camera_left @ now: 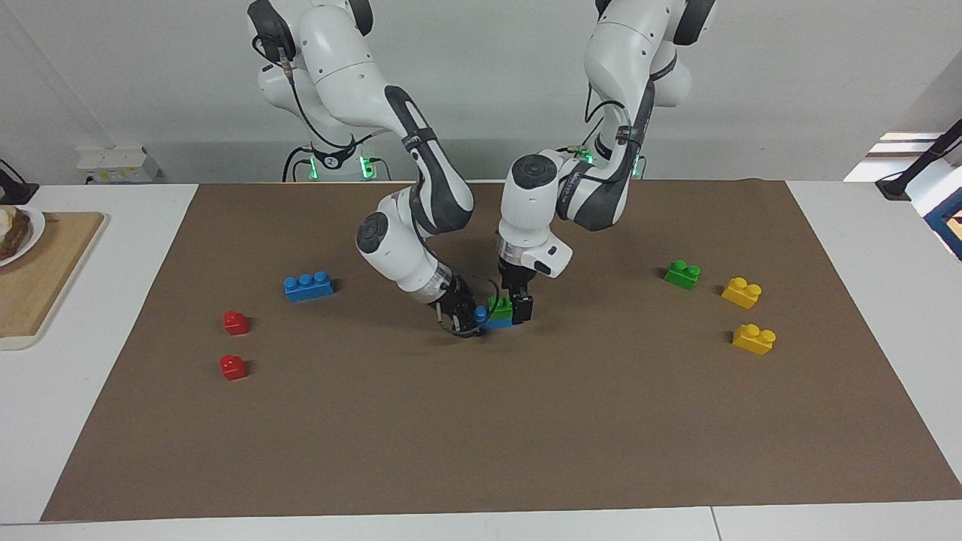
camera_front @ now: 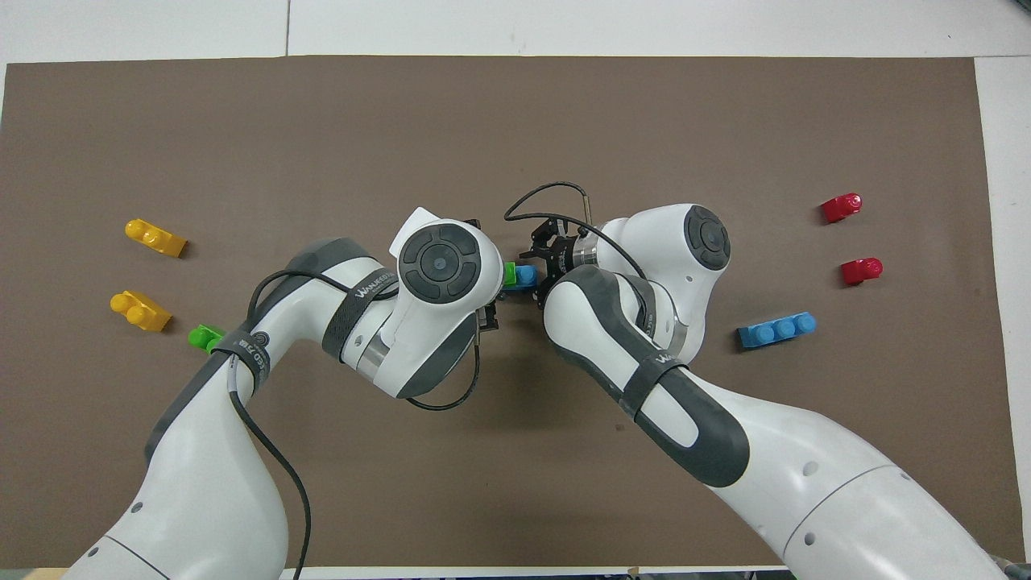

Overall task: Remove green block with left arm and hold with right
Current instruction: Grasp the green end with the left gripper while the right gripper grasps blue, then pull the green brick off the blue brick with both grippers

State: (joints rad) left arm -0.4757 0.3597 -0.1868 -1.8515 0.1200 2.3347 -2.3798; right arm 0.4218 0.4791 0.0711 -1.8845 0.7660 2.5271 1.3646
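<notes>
The green block (camera_left: 499, 306) sits stacked on a blue brick (camera_left: 496, 324) on the brown mat, near the middle of the table. My left gripper (camera_left: 509, 308) comes down from above and is open by the green block, not gripping it. My right gripper (camera_left: 467, 319) reaches in low from the side and is closing on the blue brick's end. In the overhead view only slivers of the green block (camera_front: 509, 274) and the blue brick (camera_front: 526, 276) show between the two hands.
A second green brick (camera_left: 682, 274) and two yellow bricks (camera_left: 742, 292) (camera_left: 754, 339) lie toward the left arm's end. A blue three-stud brick (camera_left: 309, 286) and two red bricks (camera_left: 236, 322) (camera_left: 233, 367) lie toward the right arm's end. A wooden board (camera_left: 37, 278) sits off the mat.
</notes>
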